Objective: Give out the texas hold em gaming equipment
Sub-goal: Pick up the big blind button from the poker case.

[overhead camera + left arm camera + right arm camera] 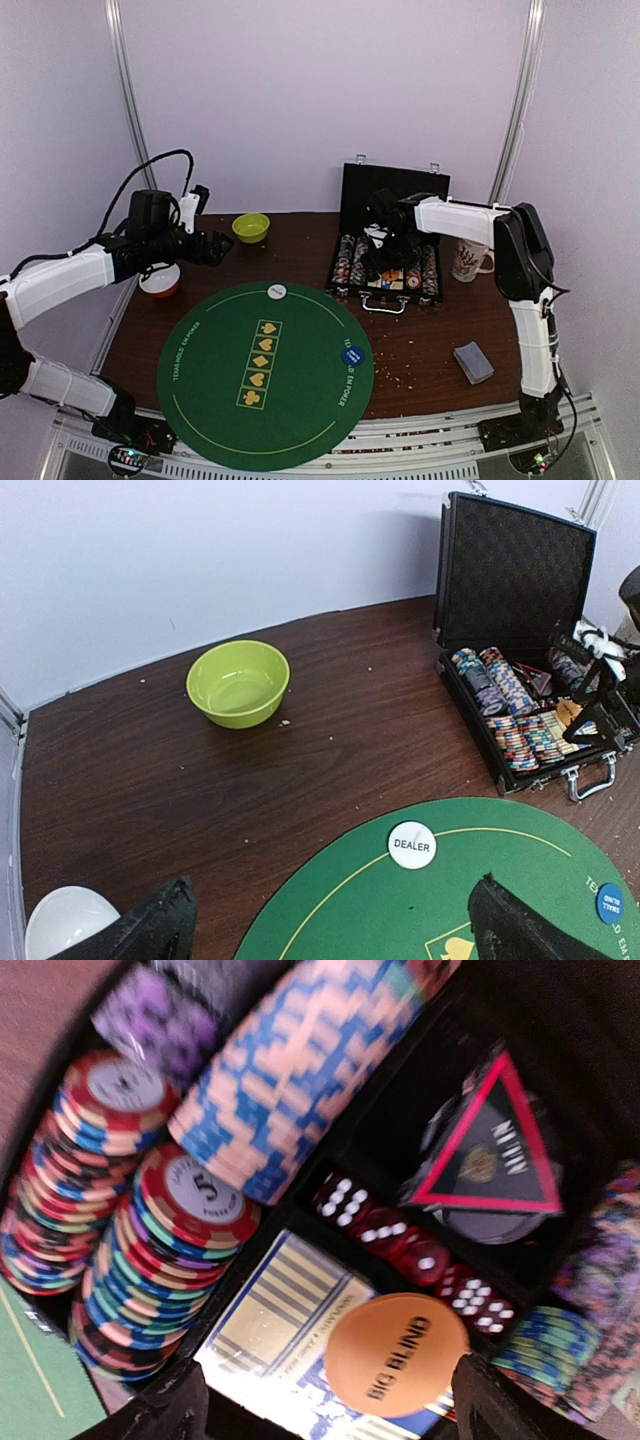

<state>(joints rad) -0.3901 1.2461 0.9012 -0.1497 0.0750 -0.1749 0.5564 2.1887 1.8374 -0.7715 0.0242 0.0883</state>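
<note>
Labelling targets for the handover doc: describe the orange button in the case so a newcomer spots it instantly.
Find the open black case at the back right of the table. In its centre compartment, beside the red dice, lies the orange button. It is the only plain orange disc, printed BIG BLIND; the chips around it are striped and stacked.

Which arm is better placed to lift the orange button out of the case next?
Right. The right hand hangs open directly over the orange button inside the case; the left hand hovers open well off to the case's left.
</note>
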